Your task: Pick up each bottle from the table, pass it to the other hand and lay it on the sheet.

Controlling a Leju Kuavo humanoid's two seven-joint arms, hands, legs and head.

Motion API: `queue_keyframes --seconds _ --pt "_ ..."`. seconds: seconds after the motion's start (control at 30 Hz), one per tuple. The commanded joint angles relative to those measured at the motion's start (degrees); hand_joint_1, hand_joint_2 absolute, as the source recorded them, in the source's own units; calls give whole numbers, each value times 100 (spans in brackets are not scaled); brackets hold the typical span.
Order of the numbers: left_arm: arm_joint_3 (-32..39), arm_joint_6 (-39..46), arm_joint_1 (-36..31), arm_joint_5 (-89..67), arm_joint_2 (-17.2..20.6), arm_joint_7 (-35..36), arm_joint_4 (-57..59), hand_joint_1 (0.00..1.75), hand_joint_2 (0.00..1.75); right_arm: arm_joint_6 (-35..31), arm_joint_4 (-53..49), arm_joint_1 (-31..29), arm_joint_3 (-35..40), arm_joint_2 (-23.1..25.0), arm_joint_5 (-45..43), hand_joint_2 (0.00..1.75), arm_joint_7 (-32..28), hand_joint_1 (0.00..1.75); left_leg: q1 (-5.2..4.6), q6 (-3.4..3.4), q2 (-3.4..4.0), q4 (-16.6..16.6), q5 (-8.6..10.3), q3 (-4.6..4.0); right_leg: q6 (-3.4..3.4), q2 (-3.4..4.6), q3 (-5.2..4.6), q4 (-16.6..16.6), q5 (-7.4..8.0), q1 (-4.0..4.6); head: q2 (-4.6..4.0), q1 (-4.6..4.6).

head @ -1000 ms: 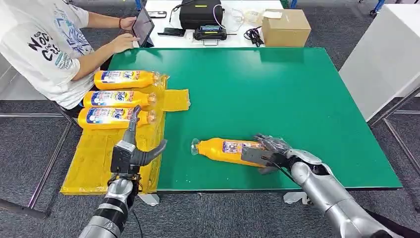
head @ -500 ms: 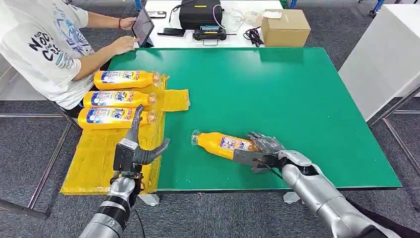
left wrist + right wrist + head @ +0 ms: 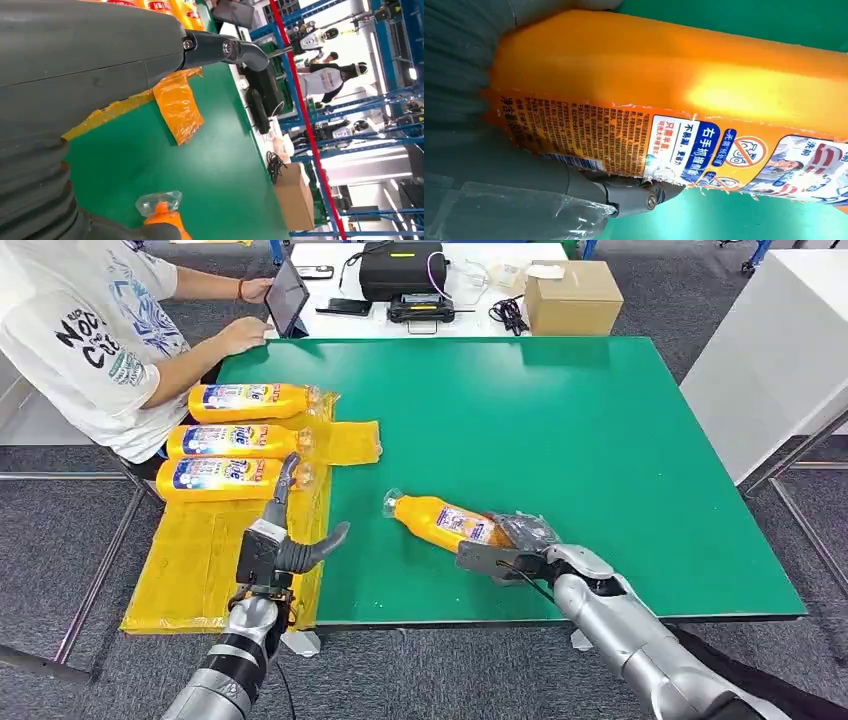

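Observation:
An orange bottle [image 3: 437, 521] with a clear cap lies slanted over the green table [image 3: 560, 420], its neck pointing back-left. My right hand [image 3: 520, 543] grips its base end; in the right wrist view the bottle [image 3: 684, 75] sits against the palm with the fingers [image 3: 624, 192] along its label. My left hand [image 3: 282, 545] hovers open over the front right edge of the yellow sheet [image 3: 200, 560], fingers spread. In the left wrist view the bottle's cap [image 3: 160, 204] shows beyond the left hand [image 3: 75, 50]. Three orange bottles [image 3: 235, 440] lie side by side on the sheet's far part.
A person in a white shirt [image 3: 90, 330] sits at the table's left rear corner with a tablet [image 3: 288, 295]. A white table behind carries a black case [image 3: 404, 268] and a cardboard box [image 3: 573, 296]. A white cabinet [image 3: 780, 360] stands to the right.
My right hand has carried the bottle leftward and turned it, so its neck now points further back. My left hand has drifted slightly right, still open.

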Motion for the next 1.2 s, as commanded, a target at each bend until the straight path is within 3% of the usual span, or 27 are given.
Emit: queue_keyframes --seconds 0.03,0.1,0.2,0.27,0.33,0.4,0.57,0.7,0.83,0.97,1.07,1.2 --pt "-39 -176 -141 72 31 -53 294 0 175 -210 345 323 -39 217 -70 175 -184 175 10 -9 -4 -4 -4 13 -10 -5 18 -9 -4 11 0 0" --pt "12 -218 -10 152 22 -35 76 0 175 -860 -293 751 -602 226 -233 175 -372 175 17 -14 -7 -8 -4 17 -17 -7 26 -17 -4 18 0 2" --pt "196 -248 440 247 21 132 -705 0 175 -2223 -2024 1733 -1748 735 701 175 -241 175 11 -10 -4 -7 -4 12 -11 0 15 -11 -5 12 0 0" --pt "275 -327 696 341 40 258 -1181 0 175 -2597 -3047 2259 -2229 1131 935 175 -337 175 10 -14 7 -3 -11 3 -15 13 5 -1 -10 11 0 2" --pt "427 -351 815 527 34 435 -1399 0 175 -3081 -3640 2640 -2580 1378 1082 175 -449 168 7 -11 5 1 -10 -25 -12 17 -19 9 -9 7 0 -2" --pt "530 -423 892 677 55 537 -1500 0 175 -3388 -4007 2972 -2819 1502 1041 175 -593 173 10 -11 -2 0 -11 -40 -11 10 -30 6 -11 13 0 -4" --pt "536 -433 888 673 43 538 -1482 0 175 -3399 -3958 2989 -2880 1492 993 175 -691 173 18 -11 -31 3 -14 -45 0 -16 -25 5 -31 16 0 2" --pt "596 -683 962 980 -18 933 -1493 0 175 -4338 -4234 3321 -3425 1855 1284 175 -1110 175 10 -10 -26 0 -12 -53 1 -9 -30 2 -25 6 0 2" --pt "381 -1398 938 1782 -15 1382 -1338 0 175 -4677 -4334 3503 -3589 1983 1093 175 -1562 175 4 -10 -46 0 -13 -49 -1 -29 -27 3 -31 0 0 0" --pt "-120 -2563 954 2695 205 1755 -1248 0 175 -4365 -3547 3352 -3209 1826 1497 175 -1930 171 7 -8 -26 -5 -16 -37 0 -9 -19 -6 -26 3 0 0" --pt "-534 -3399 1023 3270 321 1997 -1300 0 175 -4013 -2727 3194 -2510 1908 1519 175 -2255 171 7 -8 -14 -12 -12 -36 2 -1 -24 -12 -18 3 0 0" --pt "-872 -3618 975 3372 344 2020 -1293 0 175 -4025 -2012 2987 -1988 2080 1554 175 -2360 169 7 -8 -8 -11 -12 -42 2 7 -29 -9 -17 3 0 0"
